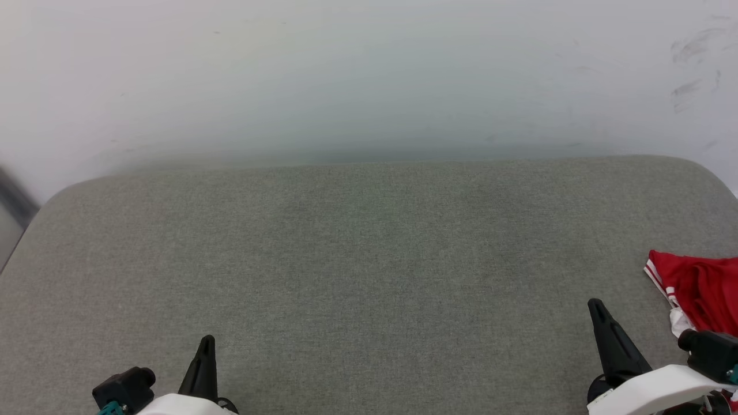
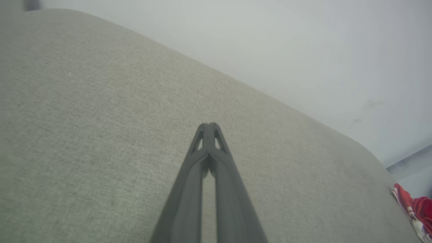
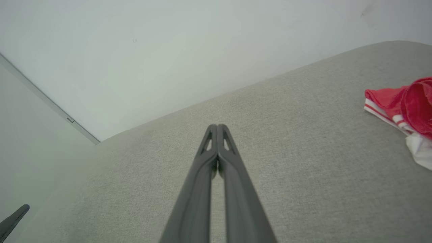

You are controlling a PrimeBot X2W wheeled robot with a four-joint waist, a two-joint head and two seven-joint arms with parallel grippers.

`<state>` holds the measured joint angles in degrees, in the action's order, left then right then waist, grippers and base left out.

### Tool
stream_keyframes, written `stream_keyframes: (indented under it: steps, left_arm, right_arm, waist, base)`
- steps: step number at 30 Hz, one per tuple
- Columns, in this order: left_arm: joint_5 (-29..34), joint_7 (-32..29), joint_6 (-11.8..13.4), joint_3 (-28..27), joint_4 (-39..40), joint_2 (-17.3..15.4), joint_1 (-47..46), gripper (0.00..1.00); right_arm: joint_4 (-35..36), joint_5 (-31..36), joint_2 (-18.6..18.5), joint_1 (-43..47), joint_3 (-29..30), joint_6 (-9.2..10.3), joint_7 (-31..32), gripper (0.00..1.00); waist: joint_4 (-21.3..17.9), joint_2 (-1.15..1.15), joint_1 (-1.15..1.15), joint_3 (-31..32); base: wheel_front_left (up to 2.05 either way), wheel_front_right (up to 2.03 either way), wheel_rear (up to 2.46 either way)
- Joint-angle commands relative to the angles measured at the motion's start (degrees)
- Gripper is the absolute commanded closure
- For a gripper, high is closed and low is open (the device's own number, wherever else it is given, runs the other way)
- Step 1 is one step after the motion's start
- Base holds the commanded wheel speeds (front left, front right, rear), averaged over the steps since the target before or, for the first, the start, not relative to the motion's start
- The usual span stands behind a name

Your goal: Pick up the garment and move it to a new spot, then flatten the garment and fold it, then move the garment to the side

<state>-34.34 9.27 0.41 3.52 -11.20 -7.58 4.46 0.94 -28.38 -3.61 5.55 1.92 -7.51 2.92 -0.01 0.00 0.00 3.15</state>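
Found shirt [image 1: 700,288] at 3 o'clock edge of grey cushion [image 1: 346,259], partly cut off by frame, bunched-looking; couldn't read fold state. Saw left gripper [image 2: 208,125] at 7 o'clock, right gripper [image 3: 217,126] at 5 o'clock, fingers pressed together on both, gripping nothing, tips over bare cushion. Matched either shirt awaiting pickup or shirt already set aside after folding. Couldn't settle which.

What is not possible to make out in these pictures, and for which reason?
Red jersey garment with white striped trim: cut off by the right edge in the head view, partly behind the right gripper; its full shape cannot be told.
Left gripper: base cut off by the head view's bottom edge.
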Motion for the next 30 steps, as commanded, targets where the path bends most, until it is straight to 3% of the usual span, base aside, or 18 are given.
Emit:
stream_keyframes:
  steps: [1, 30]
  left_arm:
    - [-2.64, -0.57, -0.55, -0.65, 0.59, 0.04, -1.92, 1.00]
    - [-23.34, -6.27, -3.38, -4.21, -0.63, 1.77, -5.44, 1.00]
  right_arm:
    - [0.04, -3.10, -0.18, -2.04, 0.29, 0.01, 0.02, 1.00]
    - [-5.52, -26.15, -0.12, -5.83, 1.58, 0.01, 1.08, 1.00]
  waist:
    - [0.00, 0.00, 0.00, -0.06]
    - [0.00, 0.00, 0.00, -0.95]
  base:
    - [0.00, 0.00, 0.00]
    - [0.00, 0.00, 0.00]
